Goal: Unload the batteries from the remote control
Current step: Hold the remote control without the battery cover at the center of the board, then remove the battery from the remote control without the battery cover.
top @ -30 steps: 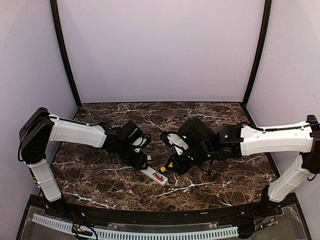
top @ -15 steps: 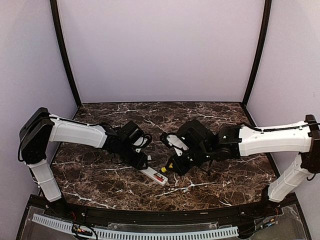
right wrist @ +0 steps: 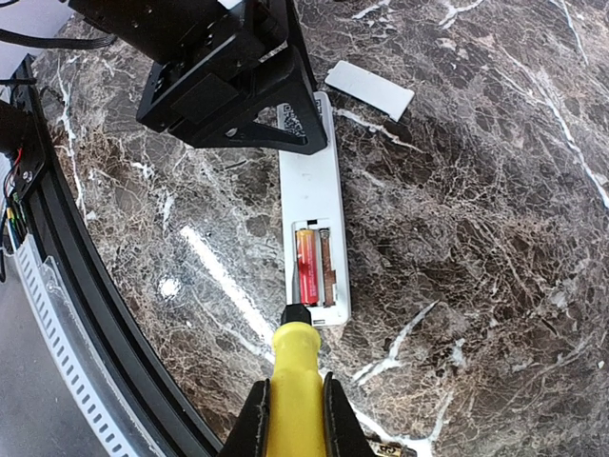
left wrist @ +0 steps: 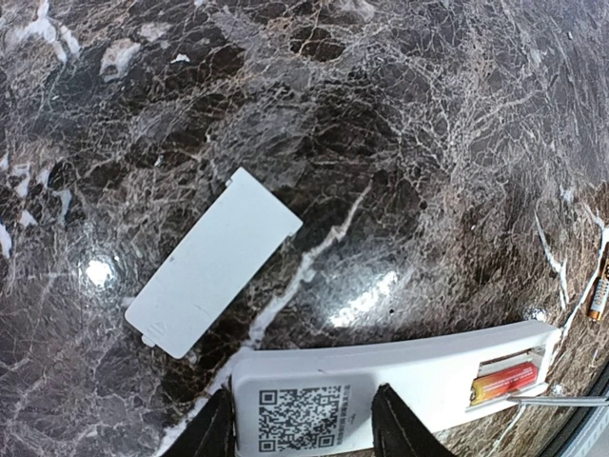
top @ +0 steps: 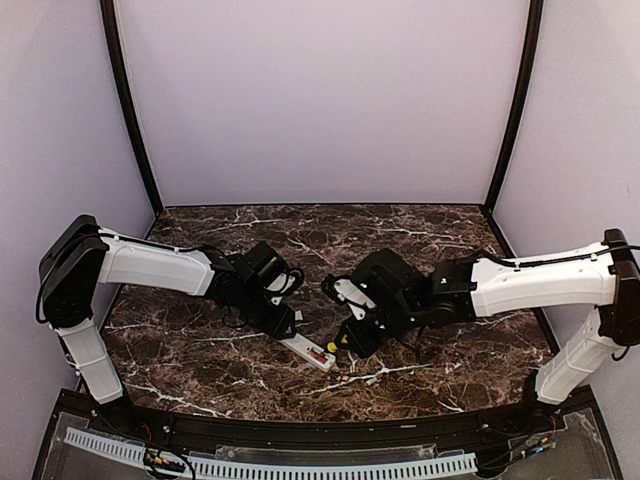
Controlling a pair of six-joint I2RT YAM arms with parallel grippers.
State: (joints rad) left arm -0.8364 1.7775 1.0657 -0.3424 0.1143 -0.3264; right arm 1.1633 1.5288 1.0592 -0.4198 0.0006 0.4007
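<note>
Right wrist view: one red and yellow battery [right wrist: 305, 267] is seen lying in the open slot of the white remote control [right wrist: 312, 181], on the left side of the slot in this view. In the place next to it only a thin metal strip is seen. The remote control is laid flat on the dark marble desk [right wrist: 495, 238]. Its other end, with the square code sticker, is gripped from both sides by the left fingers [left wrist: 217, 433]. A yellow-handled tool [right wrist: 297, 381] is clamped tight between the right fingers [right wrist: 252, 428]. Its black tip is set at the end of the remote control, just beside the battery. A small flat white cover [left wrist: 211, 262] is laid on the desk, near the remote control but not touching it.
</note>
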